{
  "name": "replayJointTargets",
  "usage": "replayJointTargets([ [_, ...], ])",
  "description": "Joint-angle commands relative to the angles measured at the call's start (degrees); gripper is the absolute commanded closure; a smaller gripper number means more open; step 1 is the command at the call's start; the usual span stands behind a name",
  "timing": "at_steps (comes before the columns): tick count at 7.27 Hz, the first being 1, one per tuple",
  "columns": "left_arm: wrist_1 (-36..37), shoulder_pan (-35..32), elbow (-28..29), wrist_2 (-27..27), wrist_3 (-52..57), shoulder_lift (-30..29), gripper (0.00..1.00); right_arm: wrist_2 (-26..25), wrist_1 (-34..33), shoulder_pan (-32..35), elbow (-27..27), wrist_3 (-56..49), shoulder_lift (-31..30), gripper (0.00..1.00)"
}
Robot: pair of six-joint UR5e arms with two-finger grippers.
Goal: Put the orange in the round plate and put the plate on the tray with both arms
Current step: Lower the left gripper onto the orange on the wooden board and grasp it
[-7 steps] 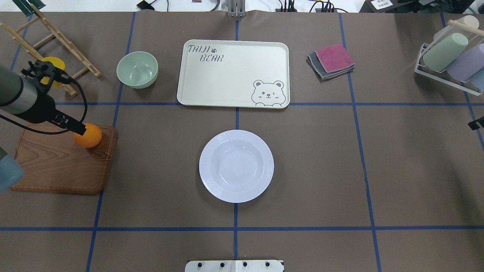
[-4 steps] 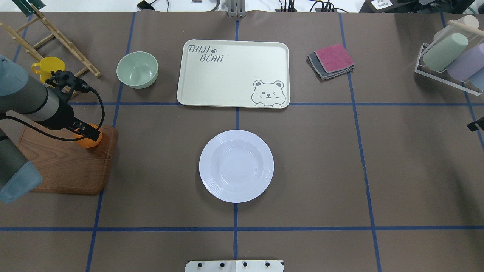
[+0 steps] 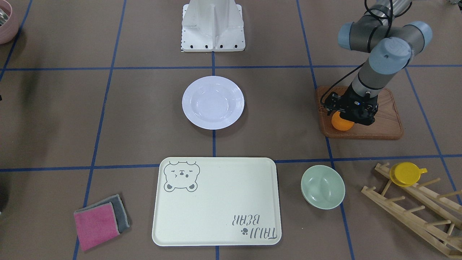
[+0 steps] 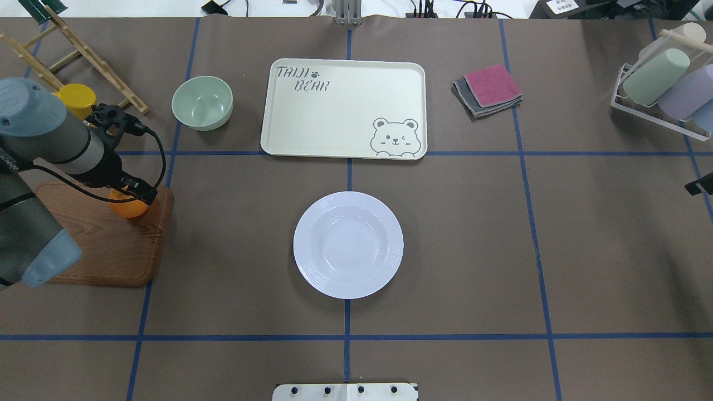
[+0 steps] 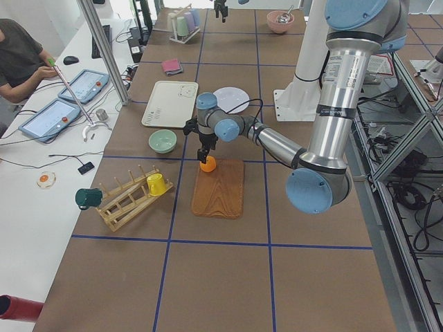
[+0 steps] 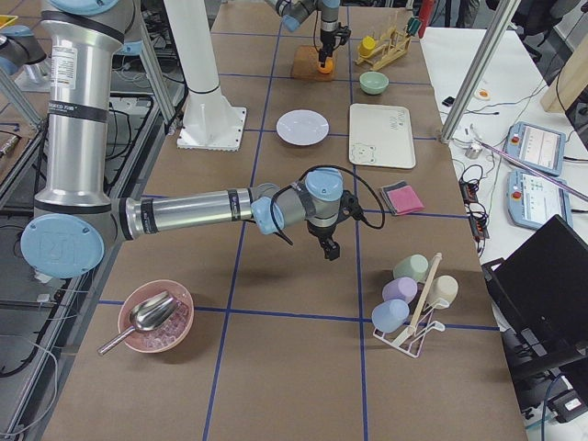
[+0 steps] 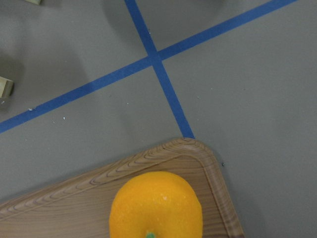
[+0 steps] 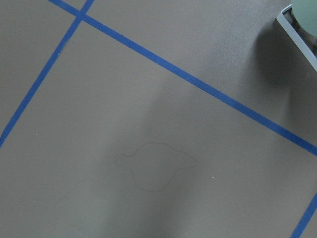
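Orange (image 3: 341, 124), one: on the wooden board (image 4: 106, 250), near one corner, well apart from plate and tray.
Round plate (image 4: 348, 245), one: white, on the desk (image 4: 557, 250) at centre, its whole well in view.
Tray (image 4: 334, 117), one: cream, beyond the plate, bear face and lettering in full view.
Left hand (image 4: 138, 196), one: directly over the orange, partly hiding it; it is open, not gripping.
Right hand (image 6: 329, 248), one: above bare desk near the cup stand; finger gap cannot be told.
Pale-green bowl (image 4: 202, 103), one: beside the tray.
Folded cloths (image 4: 490, 89), two: pink on grey.
Yellow cup (image 3: 406, 174), one: on a wooden rack (image 3: 415, 213).
Cup stand (image 6: 411, 335), one: carries four pastel cups.
Pink bowl (image 6: 129, 340), one: a metal scoop (image 6: 147, 312) lies in it.
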Motion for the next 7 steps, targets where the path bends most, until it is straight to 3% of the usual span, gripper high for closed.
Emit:
replayJointTargets([
  [1,-0.21,0.01,1.44,-0.17,0.16,-0.28,0.01,-0.14,0.09,-0.36,-1.15,0.00,0.89,0.00],
  [7,0.32,0.18,3.46,-1.67,-0.37,-0.71,0.01,-0.14,0.00,-0.98,-2.74,0.00,2.04,0.00],
])
